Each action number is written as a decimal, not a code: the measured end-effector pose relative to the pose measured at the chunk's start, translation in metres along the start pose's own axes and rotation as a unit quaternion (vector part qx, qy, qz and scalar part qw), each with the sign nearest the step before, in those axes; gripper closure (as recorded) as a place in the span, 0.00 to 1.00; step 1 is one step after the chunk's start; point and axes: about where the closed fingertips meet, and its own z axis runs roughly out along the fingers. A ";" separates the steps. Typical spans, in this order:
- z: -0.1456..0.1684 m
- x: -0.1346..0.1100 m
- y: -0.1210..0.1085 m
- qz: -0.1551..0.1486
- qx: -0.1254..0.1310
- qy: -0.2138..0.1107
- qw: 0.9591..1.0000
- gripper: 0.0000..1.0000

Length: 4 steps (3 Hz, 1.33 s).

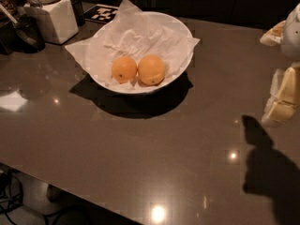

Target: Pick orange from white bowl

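The white bowl (185, 36), lined with crumpled white paper, stands on the brown table toward the back. Two orange fruits lie side by side in its front part. The orange (151, 70) is the larger, smooth one on the right. The smaller fruit with a dark dot (124, 69) touches it on the left. My gripper (269, 76) is at the right edge of the view, well right of the bowl and above the table. Its two pale yellow fingers (283, 100) stand apart and hold nothing.
A white block-shaped container with a jar on top (52, 15) stands at the back left, next to a dark round object (26, 32). A black-and-white marker tag (105, 13) lies behind the bowl. The table's front edge runs diagonally at lower left, with cables on the floor below.
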 end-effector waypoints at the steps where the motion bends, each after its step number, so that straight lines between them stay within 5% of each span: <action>1: 0.000 0.000 0.000 0.000 0.000 0.000 1.000 0.00; 2: 0.000 -0.013 -0.003 0.024 -0.004 0.010 1.000 0.00; 3: 0.002 -0.067 -0.022 0.059 -0.017 0.047 0.997 0.00; 4: 0.000 -0.075 -0.027 0.057 -0.004 0.035 0.998 0.00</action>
